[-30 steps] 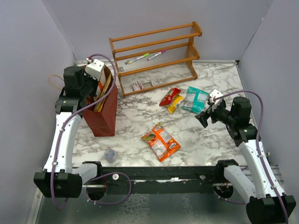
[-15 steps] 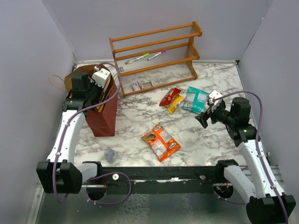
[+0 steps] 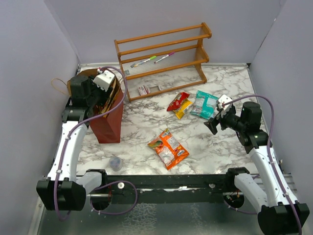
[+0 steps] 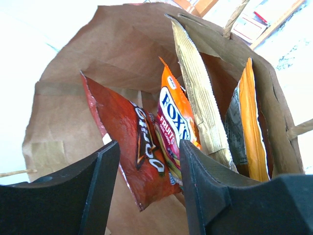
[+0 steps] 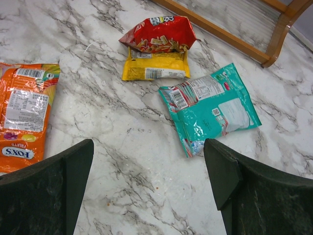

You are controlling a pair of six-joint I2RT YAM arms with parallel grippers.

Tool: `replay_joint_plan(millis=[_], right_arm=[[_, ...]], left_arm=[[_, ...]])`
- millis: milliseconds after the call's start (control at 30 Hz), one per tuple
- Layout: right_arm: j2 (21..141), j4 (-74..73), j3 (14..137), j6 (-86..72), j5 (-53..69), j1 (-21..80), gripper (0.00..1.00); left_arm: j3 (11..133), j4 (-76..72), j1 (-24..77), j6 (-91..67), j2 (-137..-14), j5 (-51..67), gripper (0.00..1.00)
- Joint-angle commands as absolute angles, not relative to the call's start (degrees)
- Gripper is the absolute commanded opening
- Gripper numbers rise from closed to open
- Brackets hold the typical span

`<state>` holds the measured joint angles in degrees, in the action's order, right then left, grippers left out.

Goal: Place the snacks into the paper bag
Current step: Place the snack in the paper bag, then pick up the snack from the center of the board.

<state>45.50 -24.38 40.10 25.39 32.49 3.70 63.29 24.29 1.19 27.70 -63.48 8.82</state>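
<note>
Four packets in the bag: straight below the left claw stand a red packet, an orange Fox's packet, a ribbed gold chip bag and a second gold-orange bag, all on edge.
Left claw: right over the mouth of the paper bag, jaws partly apart, nothing pinched that I can see.
Step in hand: looks like the drop-off to me. I'd lift straight up, since a loop handle sits just past the claw's right finger and a snag could tip the bag.
Clear cup: on the marble below and behind the left claw. Not a snack, skip it.
Orange packet: flat on the table between the two claws, well apart from both, off to the right claw's left.
Red packet and yellow packet: ahead of the right claw, touching, with the red one lapping the yellow one's far edge.
Teal packet: ahead and a bit right of that claw, the closest one. Probably the easy next grab; flat foil is slippery, so go for an edge.
Right claw: hovering over the marble, spread wide, empty.
</note>
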Motion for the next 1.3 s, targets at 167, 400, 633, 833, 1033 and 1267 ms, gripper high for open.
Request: replay_joint_plan(millis=[167, 400, 633, 833, 1033, 1267], right_arm=[[48.74, -26.25, 40.44, 27.75, 39.43, 3.86, 0.94], [55.47, -30.14, 42.94, 29.88, 46.73, 4.03, 0.87], [63.88, -34.17, 43.85, 38.07, 45.37, 11.14, 0.86], [72.41, -33.80, 43.33, 40.25, 43.22, 21.81, 0.86], [77.53, -28.94, 41.99, 38.29, 36.61, 30.49, 0.85], [82.71, -24.82, 41.49, 34.93, 28.54, 37.24, 0.81]], left_arm=[[64.05, 20.68, 0.97, 29.00, -57.57, 11.16, 0.66], [66.09, 23.50, 0.97, 26.27, -55.58, 16.62, 0.88], [68.29, 26.20, 0.97, 24.25, -54.85, 17.62, 0.96], [66.89, 24.28, 0.97, 24.43, -53.27, 16.28, 0.96], [66.30, 23.80, 0.97, 23.85, -53.27, 16.62, 0.97], [65.08, 23.37, 0.97, 23.83, -52.77, 18.86, 0.97]])
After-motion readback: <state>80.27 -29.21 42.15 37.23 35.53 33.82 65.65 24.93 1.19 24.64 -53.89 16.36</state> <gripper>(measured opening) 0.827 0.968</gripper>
